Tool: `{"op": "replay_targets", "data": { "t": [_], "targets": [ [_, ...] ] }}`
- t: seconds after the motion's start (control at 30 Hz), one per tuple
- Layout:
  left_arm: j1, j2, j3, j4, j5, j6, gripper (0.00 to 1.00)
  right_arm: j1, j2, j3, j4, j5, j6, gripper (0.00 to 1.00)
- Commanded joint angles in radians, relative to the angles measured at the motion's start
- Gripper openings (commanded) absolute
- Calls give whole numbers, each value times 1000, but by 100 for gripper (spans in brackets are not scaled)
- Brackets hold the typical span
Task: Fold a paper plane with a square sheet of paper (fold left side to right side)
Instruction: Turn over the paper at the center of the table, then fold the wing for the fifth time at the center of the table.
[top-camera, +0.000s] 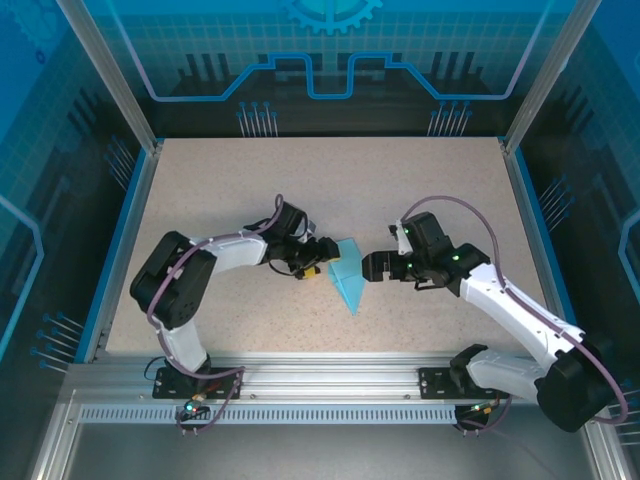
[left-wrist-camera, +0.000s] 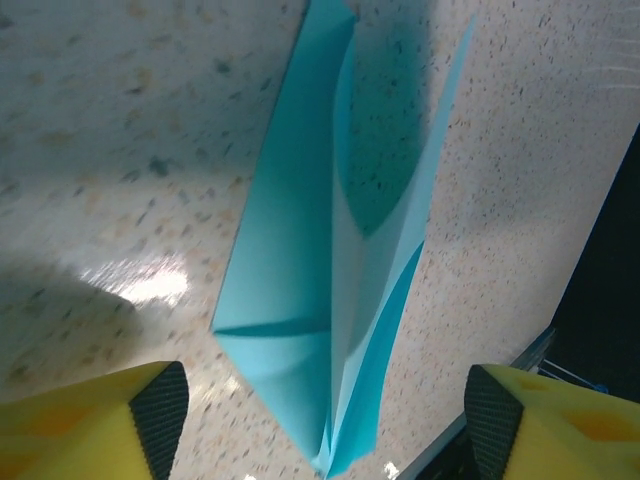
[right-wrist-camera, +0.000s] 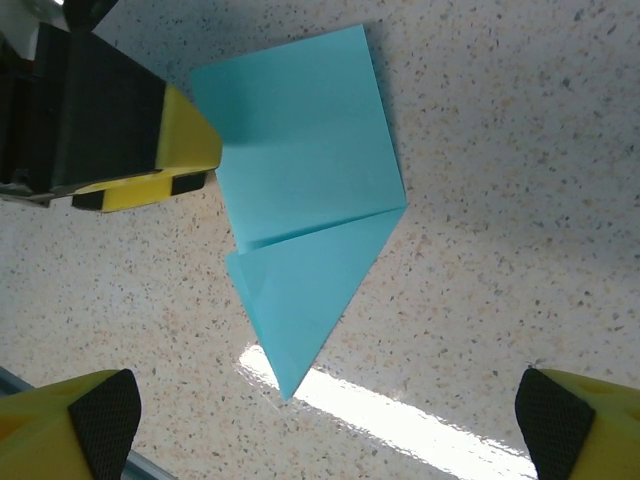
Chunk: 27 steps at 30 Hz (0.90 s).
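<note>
The paper plane (top-camera: 346, 278) is lying in the middle of the top picture. Its sharp tip is pointing at the bottom of the frame and its long side is running straight up. The left gripper (top-camera: 322, 270) is sitting at its left edge, jaws spread and pinching nothing. The right gripper (top-camera: 370, 267) is sitting just to its right, jaws wide apart. The speckled table (top-camera: 400, 190) is stretching back to the blue walls (top-camera: 320, 60).

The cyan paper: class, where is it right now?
Top view: the folded cyan paper lies centrally on the table, between the left claw and right claw, tip toward the near edge.
</note>
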Motion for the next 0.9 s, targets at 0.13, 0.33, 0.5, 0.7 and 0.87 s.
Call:
{"op": "replay_targets", "data": {
  "t": [0.13, 0.33, 0.5, 0.7, 0.87],
  "targets": [
    [-8, 88, 66, 78, 49, 50, 50, -29, 26, -29, 60, -148, 15, 100],
    [1, 85, 50, 117, 74, 151, 18, -80, 80, -48, 135, -279, -10, 100],
    [29, 47, -9, 175, 152, 229, 5, -136, 129, -55, 221, -381, -60, 98],
    [57, 3, -81, 231, 247, 303, 1, -174, 274, -38, 343, -493, -122, 89],
    [66, -1, -106, 252, 310, 345, 0, -175, 405, -16, 466, -547, -129, 81]
  ]
}}
